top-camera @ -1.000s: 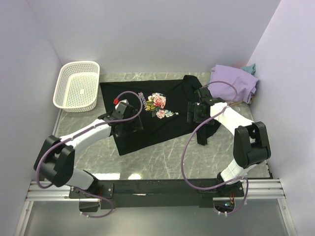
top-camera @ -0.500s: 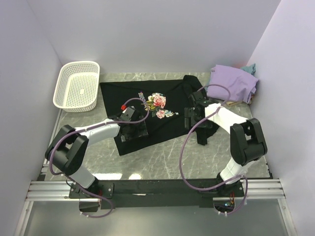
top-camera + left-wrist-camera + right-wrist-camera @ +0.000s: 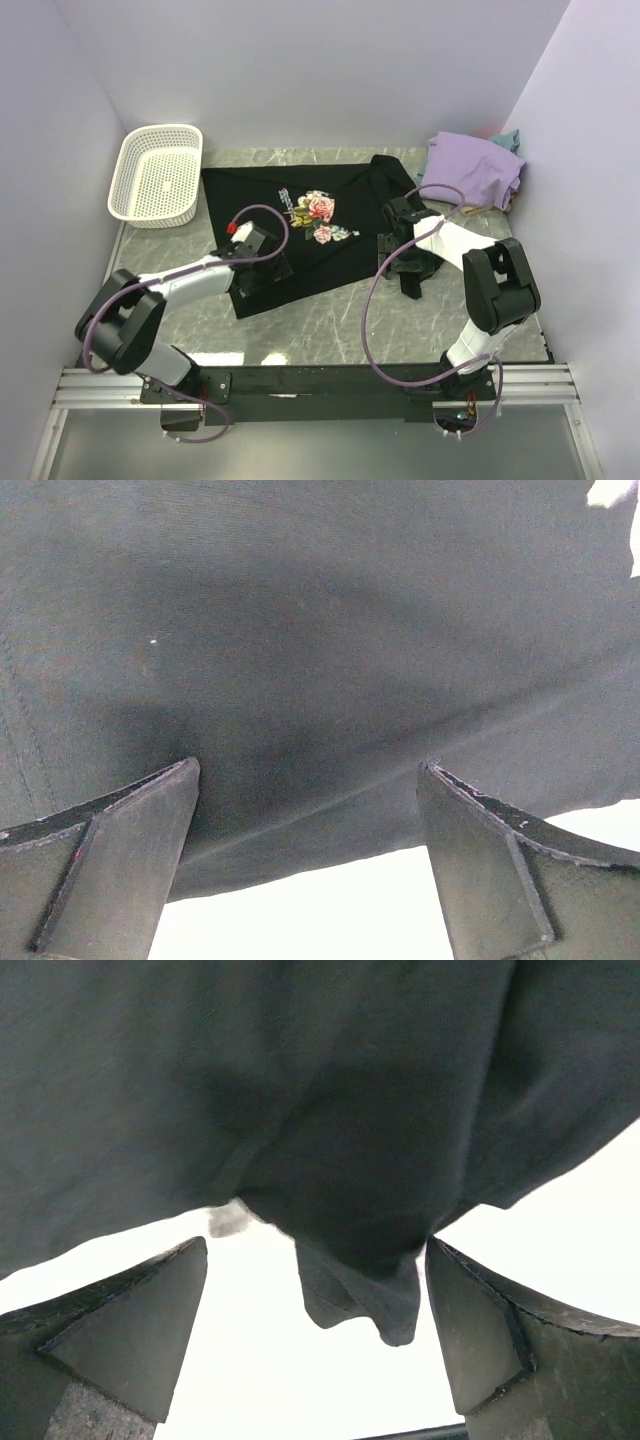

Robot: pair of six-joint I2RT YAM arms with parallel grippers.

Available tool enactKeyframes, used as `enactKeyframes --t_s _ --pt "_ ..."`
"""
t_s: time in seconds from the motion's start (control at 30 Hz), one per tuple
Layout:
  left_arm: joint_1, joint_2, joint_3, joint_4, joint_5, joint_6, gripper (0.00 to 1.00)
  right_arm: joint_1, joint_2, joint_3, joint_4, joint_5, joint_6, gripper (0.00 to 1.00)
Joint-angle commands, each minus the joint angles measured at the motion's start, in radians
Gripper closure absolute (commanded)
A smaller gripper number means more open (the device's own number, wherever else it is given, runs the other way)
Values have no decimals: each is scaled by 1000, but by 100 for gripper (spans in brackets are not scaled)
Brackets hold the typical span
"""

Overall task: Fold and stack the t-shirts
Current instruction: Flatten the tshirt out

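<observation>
The black t-shirt [image 3: 330, 262] with the rose print [image 3: 320, 208] lies spread on the marble table. My left gripper [image 3: 262, 272] is open and low over the shirt's near left hem. In the left wrist view the black cloth [image 3: 300, 630] fills the frame, its edge running between the spread fingers [image 3: 120, 850]. My right gripper [image 3: 401, 250] is open at the shirt's right side. A bunched flap of black cloth [image 3: 360, 1290] hangs between its fingers [image 3: 490, 1330], untouched. The lavender t-shirt [image 3: 475, 170] lies crumpled at the back right, with the teal one [image 3: 512, 138] behind it.
A white perforated basket [image 3: 157, 175] stands at the back left corner. Lilac walls close in the table on three sides. Bare marble [image 3: 340, 320] shows in front of the shirt, towards the arm bases.
Both grippers have slid towards the near edge of the black shirt, still open. The left arm swung right, then back left. The shirt's left side has shifted slightly.
</observation>
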Motion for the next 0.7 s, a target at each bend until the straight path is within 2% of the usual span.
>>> enactKeyframes --t_s 0.0,0.1,0.3,0.4,0.47,0.57,0.67 --pt "3 -55 -138 -251 -65 -124 0 1 -93 -5 -33 37 20 5" --pt "3 -147 -162 -294 -79 -179 1 1 -116 -8 -46 50 11 4" --pt "6 -276 -81 -530 -205 -211 1 9 -90 -35 -72 32 2 5" --pt "15 -319 -47 -544 -205 -198 1 33 -106 -47 -81 -15 8 5" --pt "20 -339 -36 -558 -211 -198 0 68 -118 -50 -98 7 38 5" --pt "46 -376 -35 -575 -220 -184 1 78 -174 -96 -42 2 72 2" --pt "103 -429 -72 -509 -139 -132 0 75 -237 -117 -12 23 118 1"
